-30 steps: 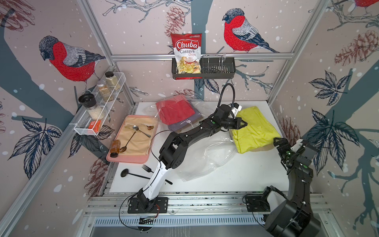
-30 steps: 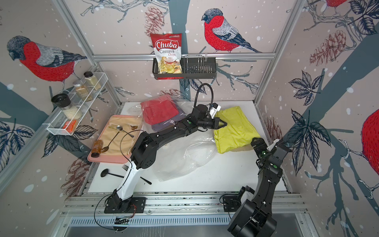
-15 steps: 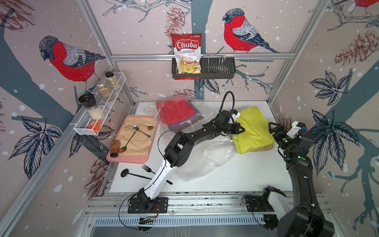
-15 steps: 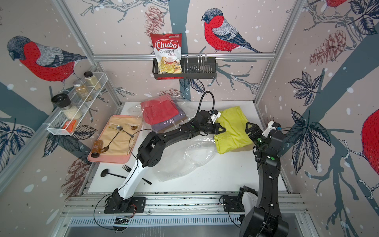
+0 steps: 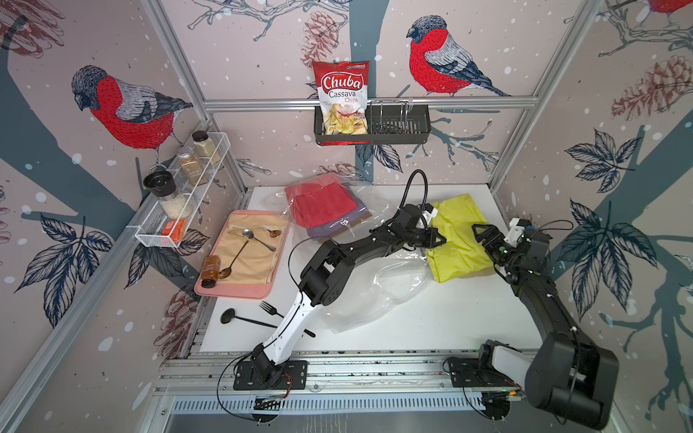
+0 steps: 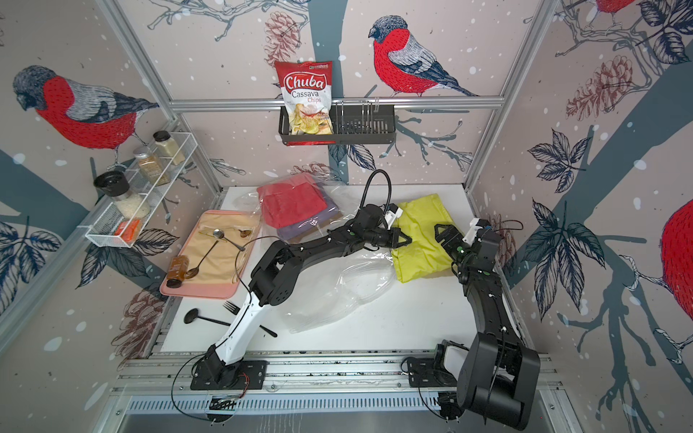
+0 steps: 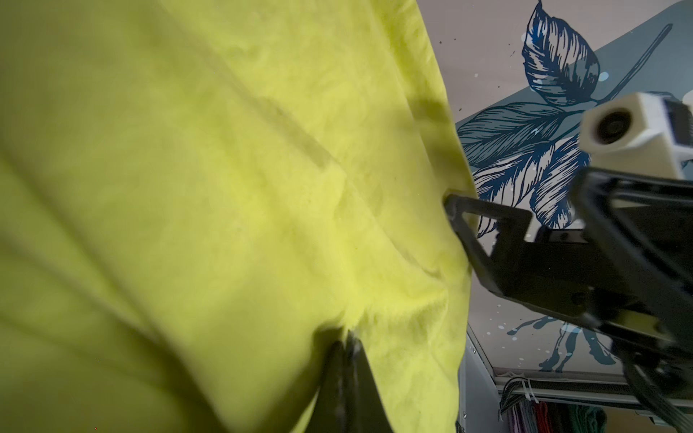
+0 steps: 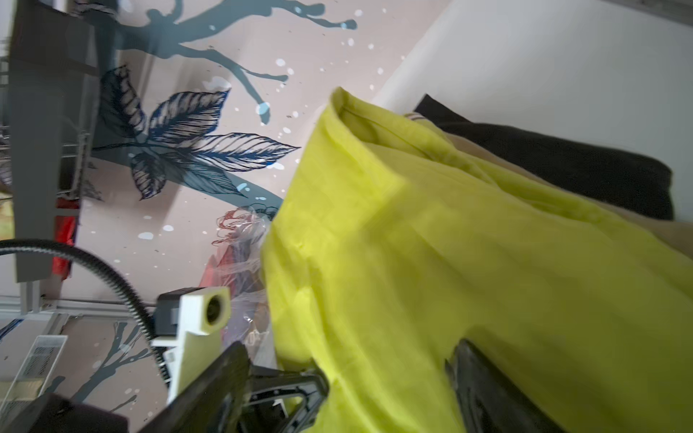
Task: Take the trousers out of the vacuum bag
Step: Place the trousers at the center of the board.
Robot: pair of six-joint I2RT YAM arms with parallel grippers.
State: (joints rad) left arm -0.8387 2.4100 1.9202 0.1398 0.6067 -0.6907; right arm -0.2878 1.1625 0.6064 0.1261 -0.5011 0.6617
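The yellow-green trousers [image 5: 455, 243] [image 6: 422, 240] lie at the back right of the white table, outside the vacuum bag. My left gripper [image 5: 439, 240] [image 6: 407, 240] [image 7: 347, 346] is shut on their left edge. My right gripper [image 5: 479, 233] [image 6: 441, 231] [image 8: 356, 378] is open at their right edge, with cloth between its spread fingers. Black trousers [image 8: 562, 161] and a mustard-brown fold [image 8: 660, 232] show beneath the yellow-green pair. The clear vacuum bag [image 5: 378, 292] [image 6: 337, 296] sprawls mid-table. Its back end still wraps the red trousers [image 5: 318, 204] and the purple trousers [image 5: 332, 230].
A pink tray [image 5: 232, 290] with beige cloth, spoons and a brown bottle sits at the left. A black fork [image 5: 272, 309] and ladle [image 5: 228, 316] lie at the front left. A chips packet [image 5: 340, 97] stands in the black wall basket. A wire shelf [image 5: 180, 210] holds jars.
My right arm swung up from the front right corner to the yellow-green trousers' right edge. My left gripper lowered the trousers' left edge slightly.
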